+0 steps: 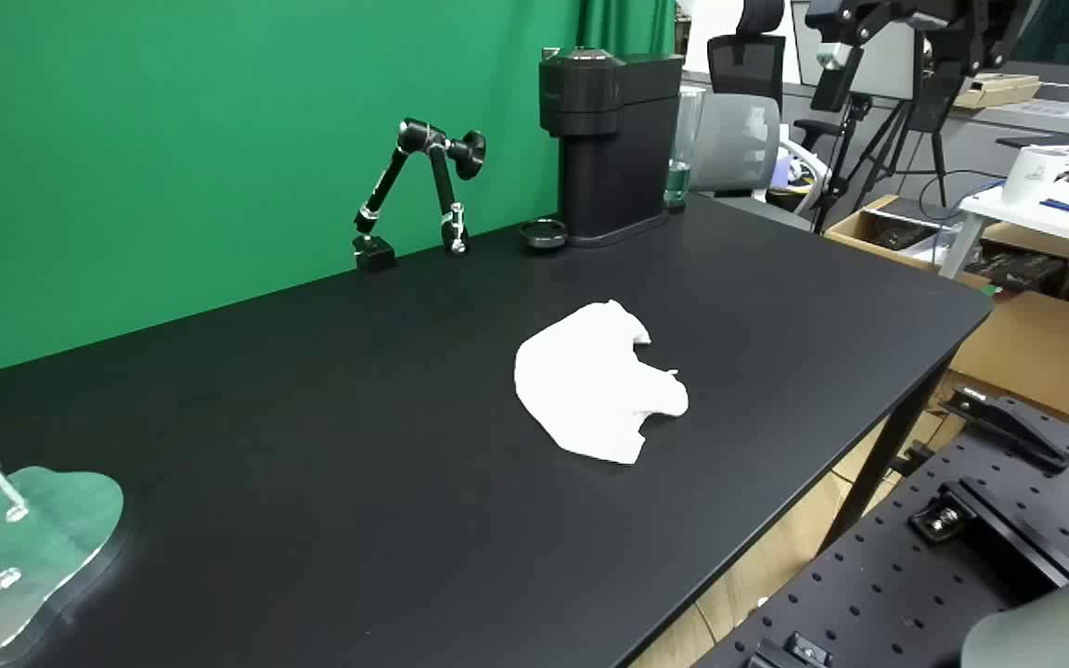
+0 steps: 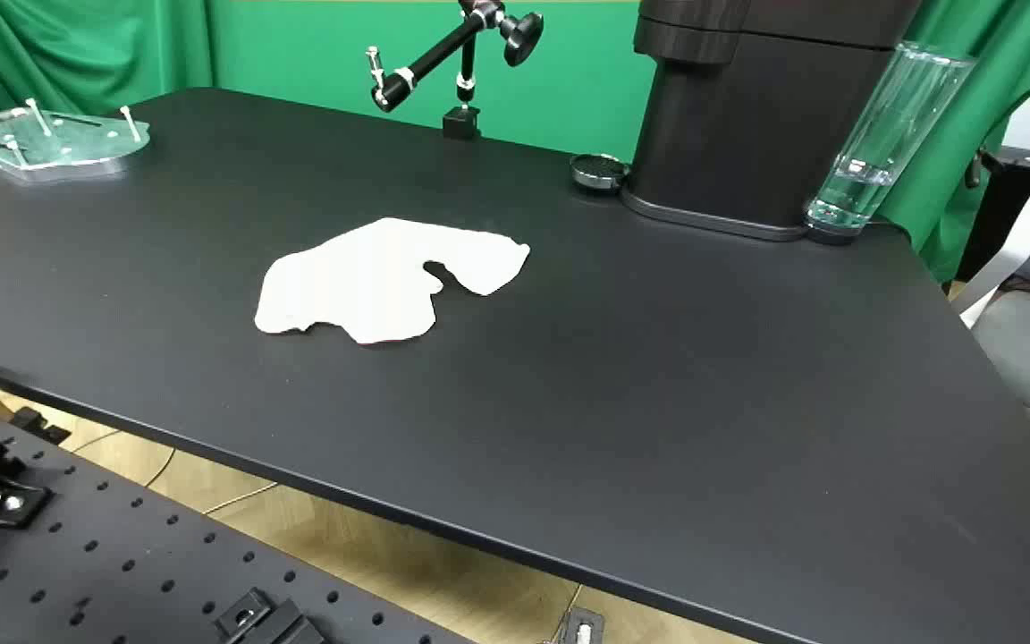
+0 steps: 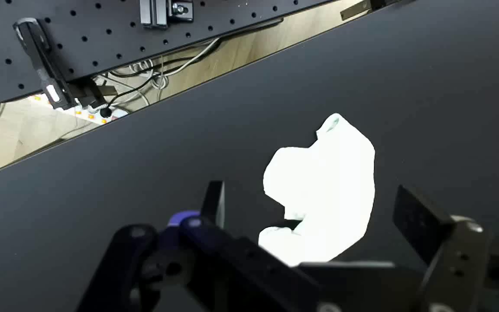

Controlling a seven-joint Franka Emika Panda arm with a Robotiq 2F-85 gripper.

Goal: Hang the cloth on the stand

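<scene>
The cloth (image 1: 590,385) lies nearly flat on the table (image 1: 312,464), well apart from the stand (image 1: 421,139), as both exterior views show. The pincer (image 3: 317,211) is spread wide and holds nothing; in the wrist view dark table shows between each of its fingers (image 3: 420,222) and the cloth. The first trouble, I judge, lies in the pick-up: soft fabric hugging the table gives little to bite on, so closing too high would skim over it (too low, and the tips would jam against the table). Catching only an edge could leave the rest trailing and liable to drop. Hanging looks touchier. The bars (image 1: 443,186) are thin and the base (image 2: 461,123) small, so a lopsided drape may slide off, and a tug with the cloth snagged on the knob (image 2: 524,39) could tip or swing the stand. The machine (image 1: 618,139) is near it, so spreading the fingers carelessly to let go there might knock it; how firmly the stand is locked I cannot tell.
</scene>
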